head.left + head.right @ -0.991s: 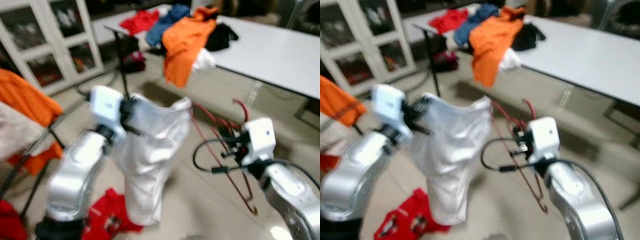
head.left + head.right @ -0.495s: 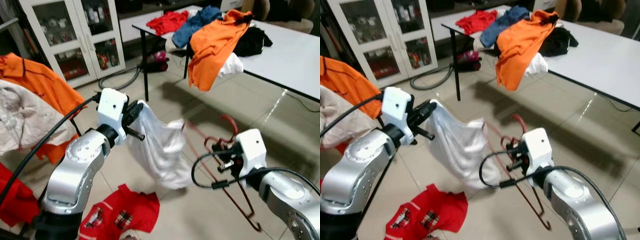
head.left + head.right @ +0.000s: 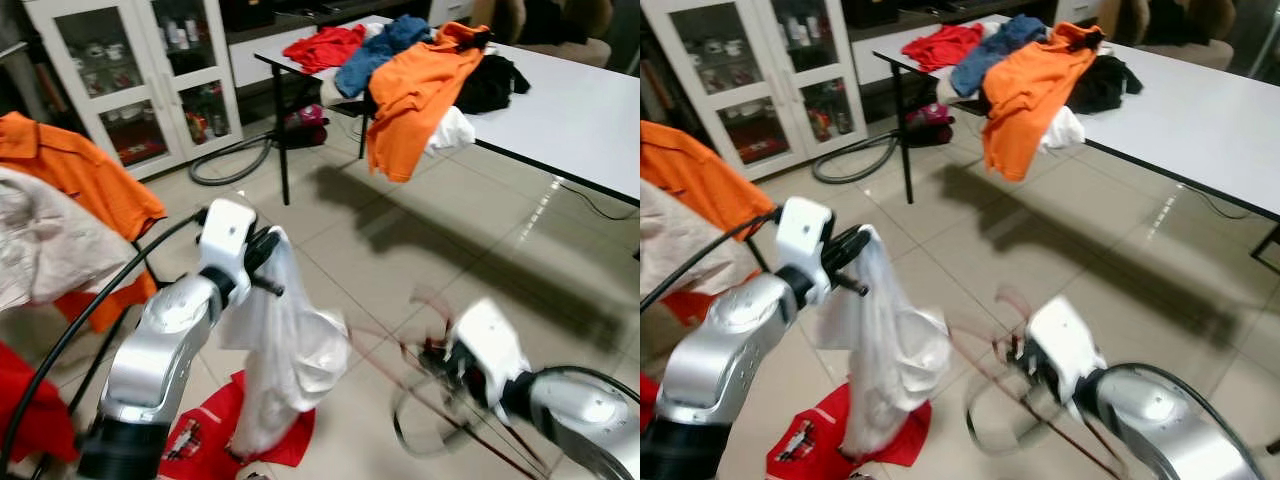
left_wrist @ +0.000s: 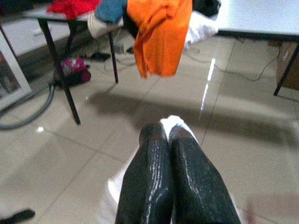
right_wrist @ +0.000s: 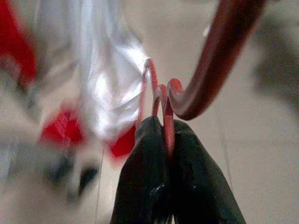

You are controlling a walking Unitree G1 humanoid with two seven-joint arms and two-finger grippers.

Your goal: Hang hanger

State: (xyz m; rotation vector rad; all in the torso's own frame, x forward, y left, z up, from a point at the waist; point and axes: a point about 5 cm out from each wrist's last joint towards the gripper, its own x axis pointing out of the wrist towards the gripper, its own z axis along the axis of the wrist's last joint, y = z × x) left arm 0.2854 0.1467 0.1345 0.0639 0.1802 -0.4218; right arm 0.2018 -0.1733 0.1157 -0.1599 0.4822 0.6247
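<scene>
We judge the limp white cloth garment (image 3: 285, 355) light, soft and prone to sliding; it hangs from the left tool (image 4: 169, 133), whose fingers pinch its top edge. The thin red wire hanger (image 5: 161, 100), stiff and light but blurred in the head views, sits low to the right, clamped at its neck by the right tool (image 5: 167, 128). Obstructions nearby: white counter (image 3: 570, 110) heaped with clothes, orange shirt (image 3: 415, 85) hanging over its edge, garments on a rack (image 3: 60, 220) at left, red garment (image 3: 215, 440) on the floor.
</scene>
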